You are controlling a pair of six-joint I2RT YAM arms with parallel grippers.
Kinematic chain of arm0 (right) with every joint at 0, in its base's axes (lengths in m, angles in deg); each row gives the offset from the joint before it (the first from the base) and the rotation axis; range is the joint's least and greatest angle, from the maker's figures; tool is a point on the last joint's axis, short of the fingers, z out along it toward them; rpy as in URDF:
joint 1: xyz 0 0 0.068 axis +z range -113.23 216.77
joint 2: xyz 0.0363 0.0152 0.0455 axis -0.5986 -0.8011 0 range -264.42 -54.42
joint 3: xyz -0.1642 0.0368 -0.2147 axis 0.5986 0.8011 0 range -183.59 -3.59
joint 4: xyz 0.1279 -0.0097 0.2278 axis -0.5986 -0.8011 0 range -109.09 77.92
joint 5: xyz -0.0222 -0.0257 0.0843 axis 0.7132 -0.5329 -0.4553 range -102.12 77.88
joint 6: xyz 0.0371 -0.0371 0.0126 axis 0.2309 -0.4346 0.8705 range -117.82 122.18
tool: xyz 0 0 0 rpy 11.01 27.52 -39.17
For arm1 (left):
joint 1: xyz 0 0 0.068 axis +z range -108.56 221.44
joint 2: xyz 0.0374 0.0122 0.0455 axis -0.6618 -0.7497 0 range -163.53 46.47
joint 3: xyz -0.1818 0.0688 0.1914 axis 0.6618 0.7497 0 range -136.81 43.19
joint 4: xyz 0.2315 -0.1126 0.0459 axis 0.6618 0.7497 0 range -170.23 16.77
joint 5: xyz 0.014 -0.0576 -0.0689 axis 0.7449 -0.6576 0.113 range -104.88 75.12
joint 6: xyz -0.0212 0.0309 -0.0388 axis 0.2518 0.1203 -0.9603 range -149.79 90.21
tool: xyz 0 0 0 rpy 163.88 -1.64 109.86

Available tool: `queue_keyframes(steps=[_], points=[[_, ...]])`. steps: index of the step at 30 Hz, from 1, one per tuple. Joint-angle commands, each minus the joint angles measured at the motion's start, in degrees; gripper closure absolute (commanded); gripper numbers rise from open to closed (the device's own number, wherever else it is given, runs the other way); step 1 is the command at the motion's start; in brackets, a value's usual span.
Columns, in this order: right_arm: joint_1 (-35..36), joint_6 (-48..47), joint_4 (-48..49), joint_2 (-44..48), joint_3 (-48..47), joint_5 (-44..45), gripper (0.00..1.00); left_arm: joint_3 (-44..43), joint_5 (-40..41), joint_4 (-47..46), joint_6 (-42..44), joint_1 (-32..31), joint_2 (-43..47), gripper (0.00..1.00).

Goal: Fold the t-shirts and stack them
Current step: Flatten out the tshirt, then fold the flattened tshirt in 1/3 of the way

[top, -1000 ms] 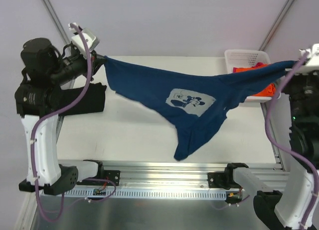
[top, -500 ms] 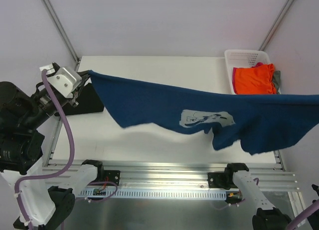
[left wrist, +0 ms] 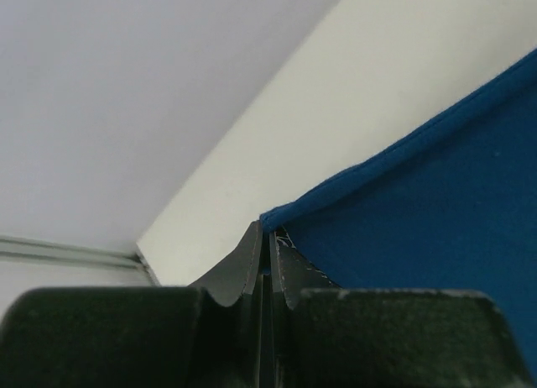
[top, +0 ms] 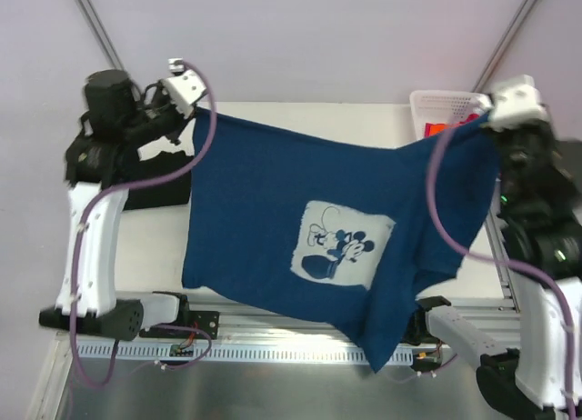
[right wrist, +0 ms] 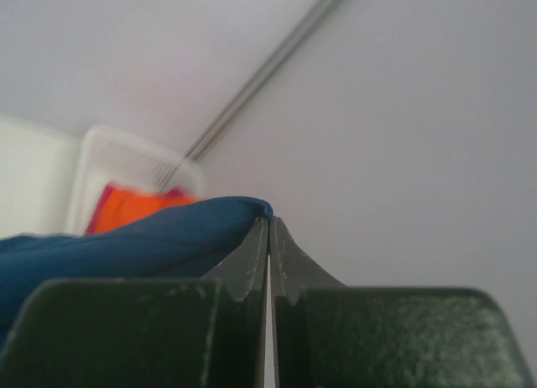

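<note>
Both arms swung back in since half a second ago, so the navy blue cloth t-shirt with the pale cartoon print [top: 309, 229] now hangs spread out, print toward the top camera, not stretched sideways. The left tool [left wrist: 267, 237] is pinched tight on one top corner, the right tool [right wrist: 268, 224] on the other. The cloth sags between them over the white surface [top: 300, 115]. A plain black shirt [top: 162, 191] lies just below the left tool.

no readable text or numbers in any view, navy t-shirt [top: 255, 202] carries only a wordless cartoon print [top: 343, 245]
</note>
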Motion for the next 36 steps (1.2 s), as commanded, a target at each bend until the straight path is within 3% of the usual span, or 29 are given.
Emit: queue_keyframes(steps=[1, 5, 9, 10, 12, 13, 14, 16, 19, 21, 26, 36], points=[[-4.14, 9.63, -5.43, -6.77, 6.69, -11.75, 1.0, 5.34, 1.89, -1.41, 4.05, 0.33, -8.33, 1.0], [-10.9, 23.86, -8.53, -19.94, 9.34, -18.21, 1.0, 6.94, 0.66, -1.76, 5.63, 1.64, -18.71, 1.0], [-15.39, 29.41, -11.15, -39.09, 0.06, -22.08, 1.0, -2.86, 0.66, -1.85, 4.68, 3.49, -33.03, 1.0], [-16.1, 29.69, -11.96, -47.66, -8.33, -22.44, 1.0, -5.69, 0.92, -1.85, 4.32, 3.67, -36.1, 1.0], [-17.07, 30.04, -15.1, -55.97, -18.03, -20.6, 1.0, -14.54, 1.88, -1.77, 4.05, 3.76, -44.72, 1.0], [-17.42, 30.31, -17.22, -61.14, -32.27, -19.98, 1.0, -17.12, 2.41, -1.77, 4.31, 3.76, -47.1, 1.0], [-17.6, 30.31, -19.33, -69.63, -39.02, -19.54, 1.0, -19.67, 2.59, -1.77, 4.66, 3.76, -50.86, 1.0], [-16.99, 27.95, -19.19, -75.59, -48.38, -17.88, 0.99, -25.13, 2.68, -1.77, 5.46, 3.67, -54.66, 1.0], [-14.97, 23.91, -6.58, -72.29, -37.81, -17.25, 1.0, -26.91, 2.77, -1.77, 5.29, 3.58, -56.0, 1.0], [-13.48, 22.15, -3.89, -69.55, -30.31, -17.78, 1.0, -24.9, 2.42, -1.85, 5.28, 3.23, -55.56, 1.0], [-11.71, 25.38, -6.17, -68.31, -25.74, -19.45, 1.0, -19.88, 1.98, -1.94, 4.23, 2.7, -53.19, 1.0], [-11.19, 27.06, -8.97, -68.23, -23.45, -20.59, 1.0, -18.2, 3.21, -2.03, 3.79, 2.53, -53.01, 1.0]])
